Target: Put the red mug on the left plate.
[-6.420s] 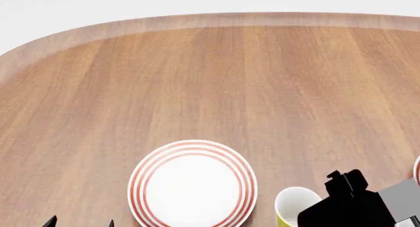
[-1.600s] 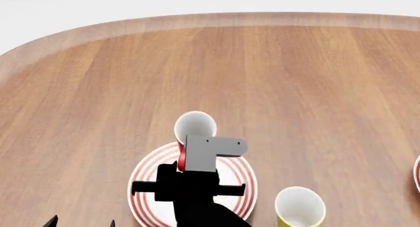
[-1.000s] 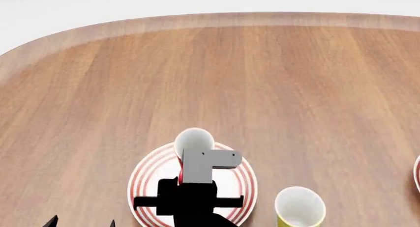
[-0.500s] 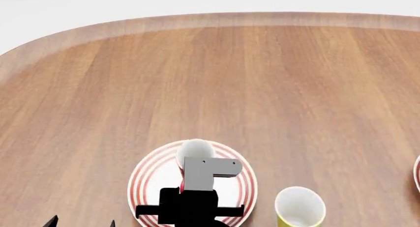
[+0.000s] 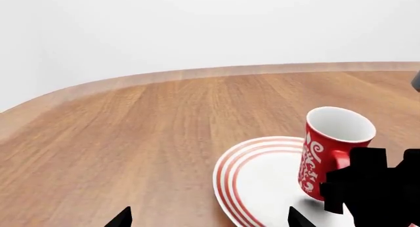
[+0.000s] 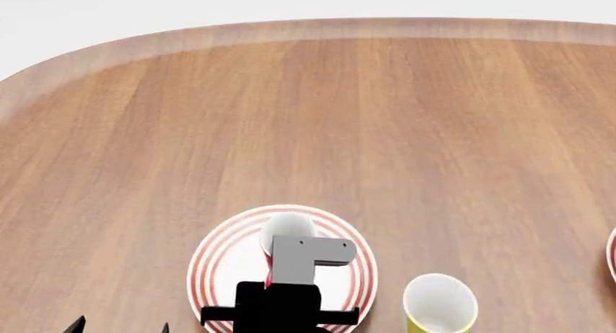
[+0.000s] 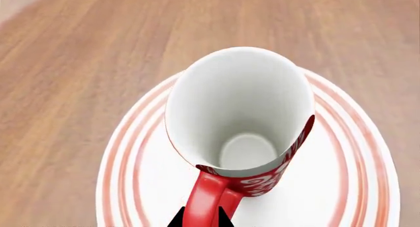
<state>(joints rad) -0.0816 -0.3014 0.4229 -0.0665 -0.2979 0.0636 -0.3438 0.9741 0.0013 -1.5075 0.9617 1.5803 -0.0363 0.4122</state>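
The red mug point(image 7: 239, 114) with its white scroll pattern is held by its red handle over the left plate point(image 7: 131, 168), a white plate with red rings. My right gripper point(image 7: 200, 218) is shut on that handle. In the left wrist view the mug point(image 5: 331, 148) tilts slightly, its base low over the plate point(image 5: 262, 178); I cannot tell if they touch. In the head view the mug point(image 6: 286, 228) shows over the plate point(image 6: 216, 261), with the right arm's grey bracket in front of it. My left gripper point(image 5: 208, 219) is open and empty, left of the plate point(image 6: 120, 327).
A plain yellow mug point(image 6: 438, 304) stands just right of the plate. The rim of a second ringed plate point(image 6: 612, 257) shows at the far right edge. The wooden table point(image 6: 337, 117) stretches far beyond, with a raised edge at the back.
My right gripper has lowered the red mug over the plate. The left gripper has not moved.
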